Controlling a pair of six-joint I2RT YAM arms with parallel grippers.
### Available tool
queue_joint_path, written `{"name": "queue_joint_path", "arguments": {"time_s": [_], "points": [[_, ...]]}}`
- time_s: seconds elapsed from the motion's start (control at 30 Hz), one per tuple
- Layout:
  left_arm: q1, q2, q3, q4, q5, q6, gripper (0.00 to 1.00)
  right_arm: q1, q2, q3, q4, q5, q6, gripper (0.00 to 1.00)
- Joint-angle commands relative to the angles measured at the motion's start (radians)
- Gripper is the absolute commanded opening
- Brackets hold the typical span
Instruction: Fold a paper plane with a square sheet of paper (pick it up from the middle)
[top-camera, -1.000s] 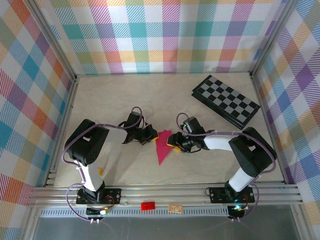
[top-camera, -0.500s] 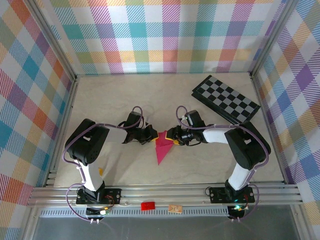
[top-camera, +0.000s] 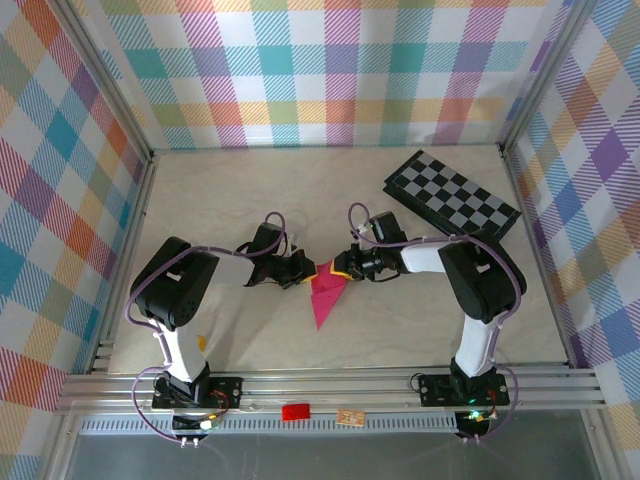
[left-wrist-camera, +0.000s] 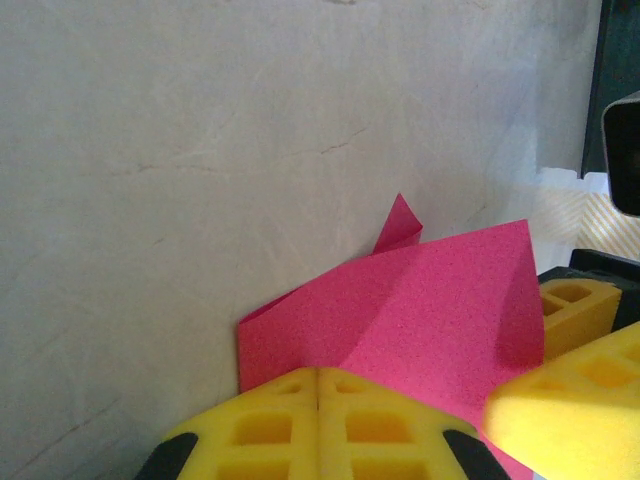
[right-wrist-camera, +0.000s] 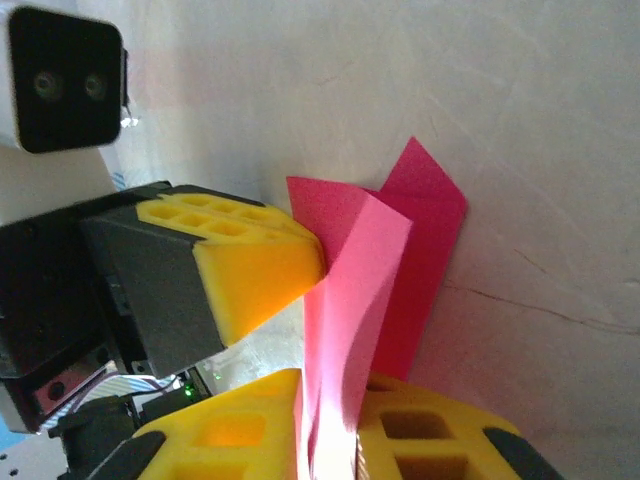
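Currently: mid-fold | paper (top-camera: 326, 293): frame centre, partly folded, one flap raised | left gripper (top-camera: 308, 271): pressed together at paper edge | right gripper (top-camera: 345, 272): closing on raised flap | next, likely: lay flap flat, press crease.

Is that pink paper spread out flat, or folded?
Folded. The pink paper forms a narrow pointed shape with overlapping layers, one flap raised between the yellow fingers of the right gripper.

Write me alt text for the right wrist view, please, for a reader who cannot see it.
A folded pink paper, one flap raised, is between the still-open yellow fingers of the right gripper at the bottom of the frame. The yellow tip of the left gripper touches the paper's fold from the left, above a pale table.
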Motion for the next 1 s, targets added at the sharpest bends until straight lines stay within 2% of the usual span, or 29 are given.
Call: {"name": "queue_joint_path", "arguments": {"time_s": [0.0, 0.03, 0.13, 0.2, 0.27, 0.33, 0.37, 0.53, 0.67, 0.8, 0.97], "points": [[-0.008, 0.035, 0.014, -0.031, -0.002, 0.018, 0.03, -0.009, 0.016, 0.030, -0.061, -0.039, -0.058, 0.13], [-0.008, 0.034, 0.016, -0.032, -0.002, 0.017, 0.03, -0.010, 0.016, 0.033, -0.071, -0.040, -0.064, 0.09], [-0.008, 0.016, 0.020, -0.036, -0.001, 0.013, 0.06, -0.012, 0.008, 0.031, -0.083, -0.028, -0.061, 0.06], [-0.008, -0.017, 0.018, -0.039, -0.010, 0.012, 0.12, -0.012, -0.004, 0.024, -0.078, -0.014, -0.044, 0.05], [-0.008, -0.083, 0.001, -0.051, -0.075, 0.015, 0.18, -0.012, -0.025, 0.009, -0.060, 0.022, -0.006, 0.03], [-0.008, -0.157, -0.013, -0.076, -0.143, 0.039, 0.30, -0.012, -0.066, -0.025, -0.028, 0.096, 0.058, 0.03], [-0.008, -0.185, -0.015, -0.093, -0.162, 0.057, 0.33, -0.012, -0.086, -0.047, 0.005, 0.127, 0.096, 0.03], [-0.041, -0.281, -0.033, -0.135, -0.194, 0.155, 0.38, -0.012, -0.157, -0.155, 0.152, 0.271, 0.299, 0.02], [-0.134, -0.337, -0.049, -0.217, -0.289, 0.285, 0.39, -0.012, -0.175, -0.202, 0.211, 0.323, 0.394, 0.02], [-0.274, -0.383, -0.076, -0.264, -0.447, 0.412, 0.43, -0.010, -0.192, -0.206, 0.179, 0.351, 0.427, 0.01], [-0.415, -0.353, -0.055, -0.331, -0.602, 0.535, 0.45, -0.009, -0.215, -0.212, 0.168, 0.363, 0.442, 0.01]]}}
